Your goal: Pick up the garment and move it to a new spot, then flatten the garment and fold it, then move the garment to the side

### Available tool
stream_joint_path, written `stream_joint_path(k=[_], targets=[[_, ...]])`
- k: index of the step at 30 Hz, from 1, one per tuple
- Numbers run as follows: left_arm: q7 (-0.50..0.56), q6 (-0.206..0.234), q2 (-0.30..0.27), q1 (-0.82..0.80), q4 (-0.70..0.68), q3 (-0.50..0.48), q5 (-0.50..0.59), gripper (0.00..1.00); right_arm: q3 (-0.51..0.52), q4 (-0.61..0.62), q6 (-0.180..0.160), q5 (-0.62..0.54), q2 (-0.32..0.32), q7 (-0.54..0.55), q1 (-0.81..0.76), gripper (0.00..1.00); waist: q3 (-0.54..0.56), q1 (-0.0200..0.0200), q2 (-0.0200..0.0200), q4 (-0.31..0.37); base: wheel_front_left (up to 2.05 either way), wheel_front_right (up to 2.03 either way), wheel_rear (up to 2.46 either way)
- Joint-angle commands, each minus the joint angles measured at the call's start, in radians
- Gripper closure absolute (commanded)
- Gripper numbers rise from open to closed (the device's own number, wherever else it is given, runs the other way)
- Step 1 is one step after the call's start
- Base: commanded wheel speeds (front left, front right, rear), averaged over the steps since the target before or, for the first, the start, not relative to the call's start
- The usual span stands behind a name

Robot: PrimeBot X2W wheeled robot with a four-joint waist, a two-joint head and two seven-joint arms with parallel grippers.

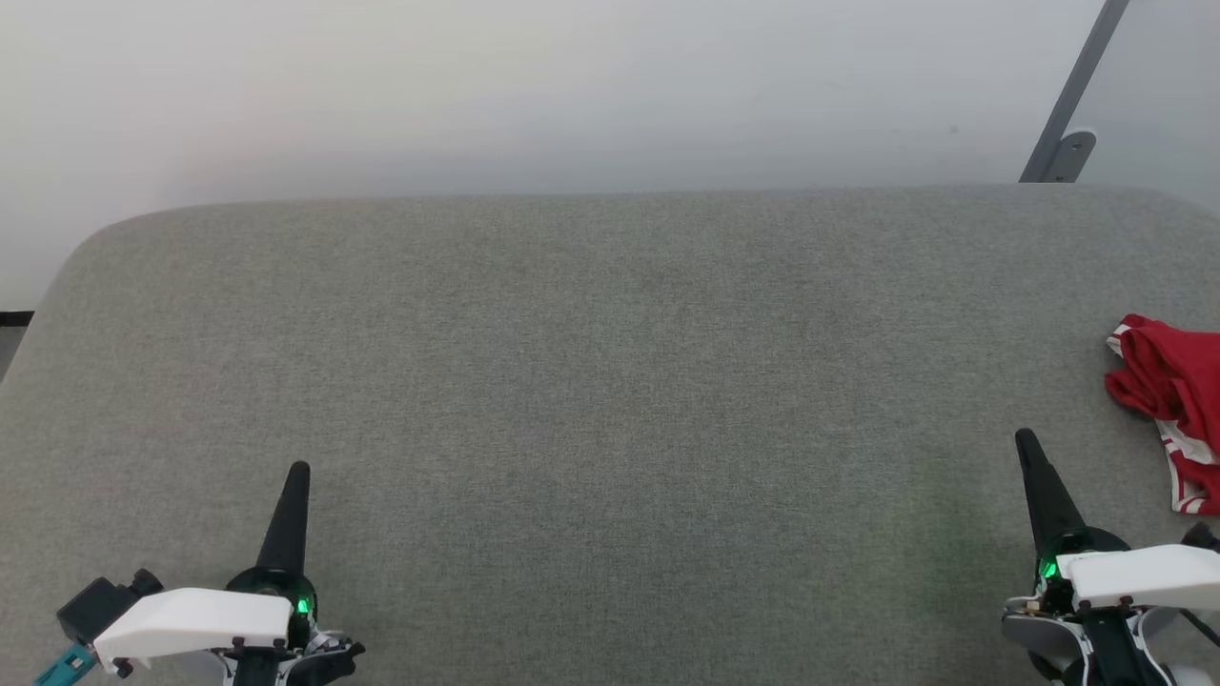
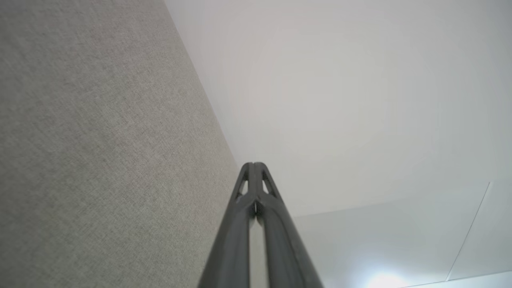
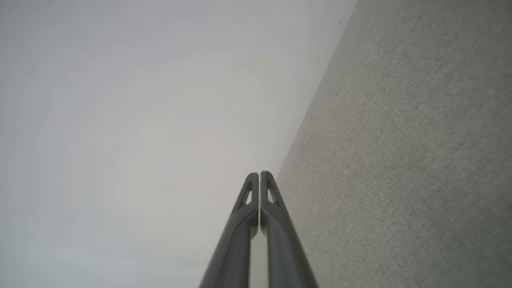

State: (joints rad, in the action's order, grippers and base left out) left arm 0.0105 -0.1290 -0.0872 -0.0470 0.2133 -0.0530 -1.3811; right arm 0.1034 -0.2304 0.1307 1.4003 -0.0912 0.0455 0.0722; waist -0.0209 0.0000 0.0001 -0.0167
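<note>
- Resting near the near-left corner of the grey fabric worktop point(image 1: 610, 381), the left gripper point(image 1: 298, 472) is keeping its fingers pressed together and is holding nothing.
- The right gripper point(image 1: 1026, 438) is sitting near the near-right corner, likewise pinched tight and empty.
- The red garment point(image 1: 1174, 381) is lying rumpled at the worktop's right edge, near the right gripper but apart from it, and the picture's border is cutting part of it off.
- Lying at the side fits a garment waiting to be picked up or one already set aside. The visible part is looking bunched rather than folded, so I am judging flattening and folding as not showing here.
- The middle and left of the worktop are lying bare out to the rounded far edge, giving wide room for spreading. A grey metal post point(image 1: 1067, 105) is standing beyond the far-right corner.
</note>
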Motion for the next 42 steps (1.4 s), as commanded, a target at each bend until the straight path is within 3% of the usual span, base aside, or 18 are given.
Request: stream_joint_path(k=[1,36,42], targets=[[0.007,-0.002,0.0,-0.021,-0.003,-0.005,-0.024,1.0,0.004,0.004,0.0,0.017,0.004,0.009,0.014,1.0,0.001,0.0,-0.0001,0.001,0.0,0.0,0.0],[0.08,-0.003,0.011,-0.066,0.031,-0.028,-0.264,1.0,0.012,-0.016,0.0,0.215,0.044,0.074,0.042,1.0,0.017,0.0,-0.0001,0.016,0.0,0.0,0.0],[0.08,-0.003,0.013,-0.066,0.031,-0.03,-0.261,1.0,0.012,-0.016,0.0,0.214,0.043,0.071,0.041,1.0,0.018,0.0,-0.0001,0.017,0.0,0.0,0.0]])
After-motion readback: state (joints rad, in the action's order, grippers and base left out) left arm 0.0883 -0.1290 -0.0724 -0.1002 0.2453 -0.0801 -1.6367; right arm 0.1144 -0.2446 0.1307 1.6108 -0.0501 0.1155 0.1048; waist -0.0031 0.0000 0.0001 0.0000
